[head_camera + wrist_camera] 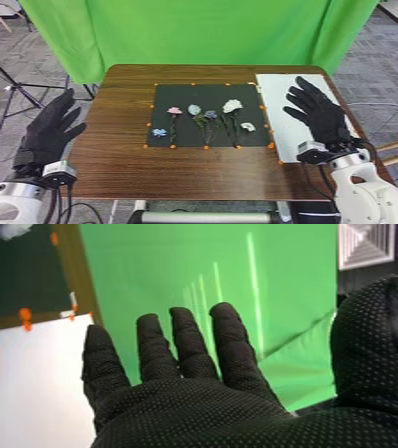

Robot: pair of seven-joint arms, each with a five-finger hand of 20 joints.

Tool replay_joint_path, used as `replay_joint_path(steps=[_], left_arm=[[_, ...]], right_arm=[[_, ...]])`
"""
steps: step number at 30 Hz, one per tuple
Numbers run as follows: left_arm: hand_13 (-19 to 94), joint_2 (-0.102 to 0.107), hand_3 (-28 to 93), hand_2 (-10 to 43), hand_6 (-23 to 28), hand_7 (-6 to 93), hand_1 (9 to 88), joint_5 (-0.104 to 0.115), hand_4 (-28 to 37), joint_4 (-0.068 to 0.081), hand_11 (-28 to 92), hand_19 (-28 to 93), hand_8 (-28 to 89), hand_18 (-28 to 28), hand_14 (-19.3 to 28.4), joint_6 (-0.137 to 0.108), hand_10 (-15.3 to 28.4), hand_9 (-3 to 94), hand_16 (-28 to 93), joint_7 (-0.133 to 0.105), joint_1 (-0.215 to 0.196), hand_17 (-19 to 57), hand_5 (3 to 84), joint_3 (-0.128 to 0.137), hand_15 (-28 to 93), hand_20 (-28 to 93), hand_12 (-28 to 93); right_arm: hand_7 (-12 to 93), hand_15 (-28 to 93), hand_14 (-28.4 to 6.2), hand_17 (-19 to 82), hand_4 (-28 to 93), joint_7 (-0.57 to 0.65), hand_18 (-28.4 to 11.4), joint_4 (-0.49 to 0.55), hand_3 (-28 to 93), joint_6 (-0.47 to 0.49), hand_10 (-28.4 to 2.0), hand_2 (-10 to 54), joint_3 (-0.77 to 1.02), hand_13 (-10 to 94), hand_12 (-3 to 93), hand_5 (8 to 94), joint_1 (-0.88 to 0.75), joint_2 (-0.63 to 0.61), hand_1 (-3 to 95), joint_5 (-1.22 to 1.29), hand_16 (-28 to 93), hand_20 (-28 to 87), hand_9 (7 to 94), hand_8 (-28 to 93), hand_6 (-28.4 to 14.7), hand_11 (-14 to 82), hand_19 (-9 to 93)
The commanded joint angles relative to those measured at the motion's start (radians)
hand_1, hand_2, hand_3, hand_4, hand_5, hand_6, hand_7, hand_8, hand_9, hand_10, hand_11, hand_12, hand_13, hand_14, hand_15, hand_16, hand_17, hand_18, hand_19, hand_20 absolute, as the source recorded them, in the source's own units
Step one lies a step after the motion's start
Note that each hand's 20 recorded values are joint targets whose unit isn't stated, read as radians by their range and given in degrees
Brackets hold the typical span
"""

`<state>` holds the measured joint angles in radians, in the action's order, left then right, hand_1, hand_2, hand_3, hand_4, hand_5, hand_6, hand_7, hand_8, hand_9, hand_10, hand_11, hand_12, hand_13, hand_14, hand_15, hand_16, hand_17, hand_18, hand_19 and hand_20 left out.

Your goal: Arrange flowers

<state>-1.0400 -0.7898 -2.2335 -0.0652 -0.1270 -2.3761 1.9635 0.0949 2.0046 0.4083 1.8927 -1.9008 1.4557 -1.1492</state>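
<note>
The right hand (322, 119) has spread fingers (191, 344); the head view shows flowers (232, 106) and the left hand (46, 131), fingers parted.

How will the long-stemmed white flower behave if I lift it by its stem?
The white flower will probably tip bloom-first, since its broad bloom tops a thin stem. That narrow stem could also twist in a loose grip.

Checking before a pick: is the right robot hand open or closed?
Open: the right robot hand has straight, slightly spread fingers in the wrist view.
</note>
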Motion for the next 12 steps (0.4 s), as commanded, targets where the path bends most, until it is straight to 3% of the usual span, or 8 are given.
replay_joint_path(steps=[1, 2, 4, 6, 7, 8, 9, 12], left_arm=[[8, -0.028, 63, -6.3, 0.2, 18.0, 22.7, -0.033, -28.3, 0.024, 1, 34, -9, 23.5, 11.2, 0.052, 6.8, 12.6, 9, 0.047, 0.039, -16.3, 16.5, 0.004, 3, 3, 26], [8, -0.030, 63, -6.2, 0.0, 17.9, 22.7, -0.041, -28.3, 0.024, 1, 34, -9, 23.6, 11.2, 0.056, 6.8, 12.6, 9, 0.053, 0.041, -16.4, 16.2, 0.006, 3, 3, 26], [8, -0.041, 64, -6.3, 0.0, 17.6, 22.2, -0.032, -28.3, 0.020, 1, 34, -8, 23.5, 11.2, 0.053, 6.7, 12.6, 10, 0.052, 0.030, -16.5, 16.0, 0.005, 3, 3, 26], [8, -0.055, 64, -6.3, 0.0, 17.5, 22.0, -0.037, -28.3, 0.024, 0, 34, -8, 23.5, 11.2, 0.086, 6.7, 12.6, 10, 0.080, 0.033, -16.4, 16.0, 0.014, 3, 3, 26], [8, -0.059, 64, -6.2, 0.0, 17.4, 21.9, -0.039, -28.3, 0.027, 0, 34, -8, 23.5, 11.2, 0.088, 6.7, 12.7, 10, 0.081, 0.035, -16.4, 16.1, 0.008, 3, 3, 26], [8, -0.055, 65, -6.3, 0.0, 17.3, 21.6, -0.034, -28.3, 0.034, 0, 34, -8, 23.5, 11.2, 0.083, 6.7, 12.7, 10, 0.076, 0.049, -16.4, 16.1, -0.004, 3, 3, 26], [8, -0.054, 65, -6.2, 0.0, 17.3, 21.3, -0.034, -28.3, 0.038, 0, 34, -8, 23.5, 11.2, 0.095, 6.7, 12.7, 10, 0.083, 0.062, -16.4, 16.1, -0.005, 3, 3, 26], [8, -0.041, 66, -5.9, 0.1, 17.2, 20.7, -0.041, -28.3, 0.037, 0, 34, -8, 23.5, 11.2, 0.104, 6.8, 12.8, 10, 0.083, 0.070, -16.5, 16.1, -0.004, 3, 3, 26]], right_arm=[[8, -7, -11.2, -4, -25, -0.022, -18.6, 0.020, 78, 0.003, -11.1, -2.4, 0.007, 17, 24.4, 25.9, -0.034, 0.021, 10.0, 0.017, 38, 16, 25.9, -7, -3.2, -1.0, 24], [8, -7, -11.2, -4, -25, -0.014, -18.6, 0.018, 78, 0.007, -11.1, -2.3, 0.007, 17, 24.0, 25.9, -0.034, 0.024, 10.1, 0.021, 38, 16, 25.8, -7, -3.2, -1.0, 24], [8, -7, -11.1, -4, -25, 0.008, -18.5, 0.010, 78, 0.019, -11.0, -2.2, 0.002, 17, 23.6, 25.9, -0.029, 0.021, 10.2, 0.032, 38, 16, 25.7, -7, -3.1, -1.0, 24], [8, -7, -11.1, -4, -25, 0.003, -18.4, 0.010, 78, 0.017, -11.1, -2.1, -0.003, 17, 23.5, 25.7, -0.030, 0.021, 10.3, 0.018, 38, 16, 25.5, -7, -3.1, -0.9, 24], [8, -7, -11.1, -4, -25, 0.007, -18.4, 0.011, 78, 0.018, -11.1, -2.1, -0.002, 17, 23.4, 25.6, -0.031, 0.019, 10.3, 0.013, 38, 16, 25.4, -7, -3.1, -0.8, 24], [8, -7, -11.1, -4, -25, -0.004, -18.4, 0.014, 78, 0.005, -11.2, -2.1, -0.003, 17, 23.4, 25.5, -0.036, 0.021, 10.3, 0.007, 38, 16, 25.3, -7, -3.1, -0.8, 24], [8, -7, -11.2, -4, -25, -0.007, -18.4, 0.015, 78, -0.002, -11.2, -2.1, -0.004, 17, 23.4, 25.5, -0.035, 0.024, 10.3, 0.008, 38, 16, 25.3, -7, -3.1, -0.8, 24], [8, -7, -11.3, -4, -25, -0.011, -18.4, 0.014, 78, 0.004, -11.3, -2.1, -0.004, 17, 23.2, 25.6, -0.039, 0.034, 10.2, 0.010, 38, 16, 25.5, -7, -3.2, -0.7, 24]])
